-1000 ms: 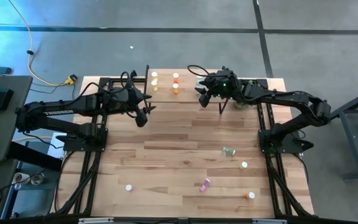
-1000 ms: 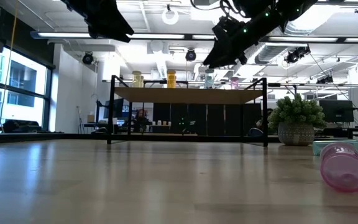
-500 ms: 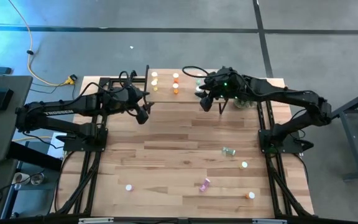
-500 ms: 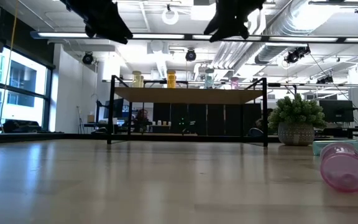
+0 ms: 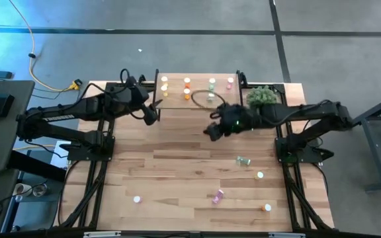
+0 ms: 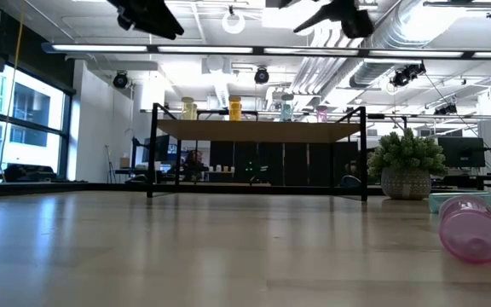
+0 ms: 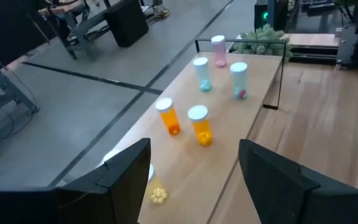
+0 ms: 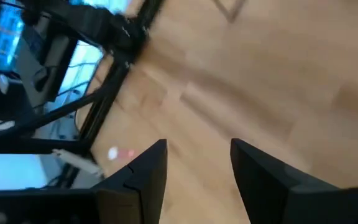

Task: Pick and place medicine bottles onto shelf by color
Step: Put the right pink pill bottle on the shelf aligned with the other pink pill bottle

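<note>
The desk (image 5: 177, 165) is made of pale wood planks. Near the front edge a few small bottles lie well apart: a white-capped one (image 5: 137, 198) on the left, a pink one (image 5: 217, 196) on its side in the middle, an orange one (image 5: 267, 207) on the right. A bit farther back sit a green one (image 5: 243, 160) and another small one (image 5: 260, 175). Above the middle of the desk hangs the right hand (image 5: 211, 131), its fingers (image 8: 143, 176) apart with nothing between them. Farther back is the left hand (image 5: 152, 114), just beside the shelf (image 5: 200, 99), released and grasping nothing. The shelf stands at the far edge on thin black legs. On it stand bottles in groups: yellow (image 5: 165, 83) at the left, then orange (image 5: 187, 87), green (image 5: 211, 84) and pink (image 5: 230, 82). A green plant ball (image 5: 262, 98) sits beside the shelf on the right. Past the desk lies a grey floor (image 5: 177, 46) with a yellow cable (image 5: 45, 82). In the low view the room has big windows (image 6: 15, 119), white pipes and long lights (image 6: 254, 49) on the ceiling.
</note>
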